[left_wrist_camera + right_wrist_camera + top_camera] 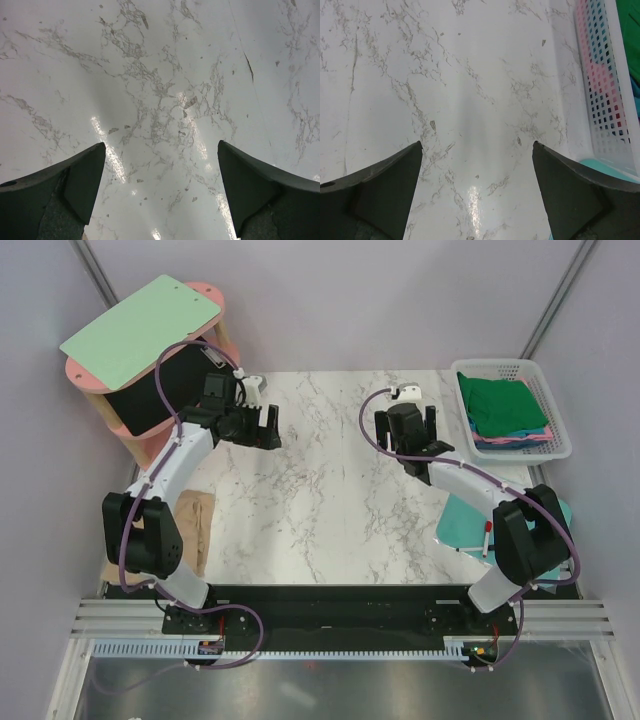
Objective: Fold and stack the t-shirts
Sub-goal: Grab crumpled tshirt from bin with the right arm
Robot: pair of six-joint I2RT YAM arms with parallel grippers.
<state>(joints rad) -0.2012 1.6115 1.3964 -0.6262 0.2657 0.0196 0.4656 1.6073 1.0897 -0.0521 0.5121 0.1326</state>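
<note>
A dark green t-shirt (503,400) lies folded on top of a teal-blue one (536,430) and a pink one (512,444) in a white basket (500,368) at the table's back right. A tan-beige t-shirt (192,530) lies at the table's left edge beside the left arm. My left gripper (262,428) is open and empty above bare marble (160,145) at the back left. My right gripper (406,438) is open and empty above bare marble (476,142), just left of the basket (600,125); pink cloth (600,85) shows through its holes.
A pale green panel is the top of a pink shelf (100,390) at the table's back left. A mint-teal board (470,525) with a red-tipped pen lies at the table's right edge under the right arm; its corner shows in the right wrist view (592,165).
</note>
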